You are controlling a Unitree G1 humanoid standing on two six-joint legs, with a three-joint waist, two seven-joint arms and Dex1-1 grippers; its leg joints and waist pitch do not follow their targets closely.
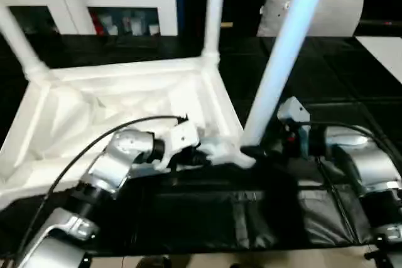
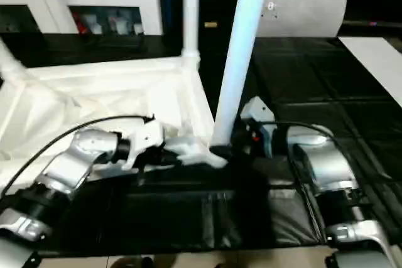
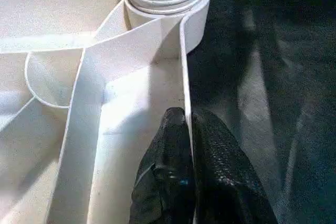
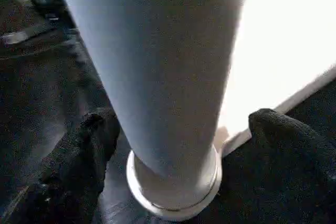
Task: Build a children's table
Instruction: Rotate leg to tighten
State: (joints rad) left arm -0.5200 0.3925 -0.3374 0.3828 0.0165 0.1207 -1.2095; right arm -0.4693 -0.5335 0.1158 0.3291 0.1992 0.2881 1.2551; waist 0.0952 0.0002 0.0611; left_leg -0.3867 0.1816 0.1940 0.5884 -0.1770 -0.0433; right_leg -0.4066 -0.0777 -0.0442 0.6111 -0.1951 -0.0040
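While the children's table [image 1: 119,101] lies upside down on the dark floor mat [image 1: 251,218] before us, ribbed underside up, our left gripper [image 3: 187,129] is pinched shut on the thin rim wall of the top, close to the near right corner. At that corner a leg [image 1: 286,48] stands in its round socket [image 4: 173,192], its long axis running up and slightly toward one o'clock. Our right gripper [image 4: 178,129] sits at the foot of this leg, its two black fingers [image 4: 86,145] spread wide on either side of the shaft and apart from it, so nothing is held there. From the right gripper the leg lies straight ahead between the jaws; the right arm is plainly the nearer one, the left only steadying the top. We judge the next move depends on whether the leg is seated fully and stays upright. Two more legs rise at the far corners, one at twelve o'clock [image 1: 213,10] and one at ten [image 1: 19,42]. Beyond stand a white cabinet [image 1: 94,4] and a grey pillow [image 1: 333,10], well clear of our arms.
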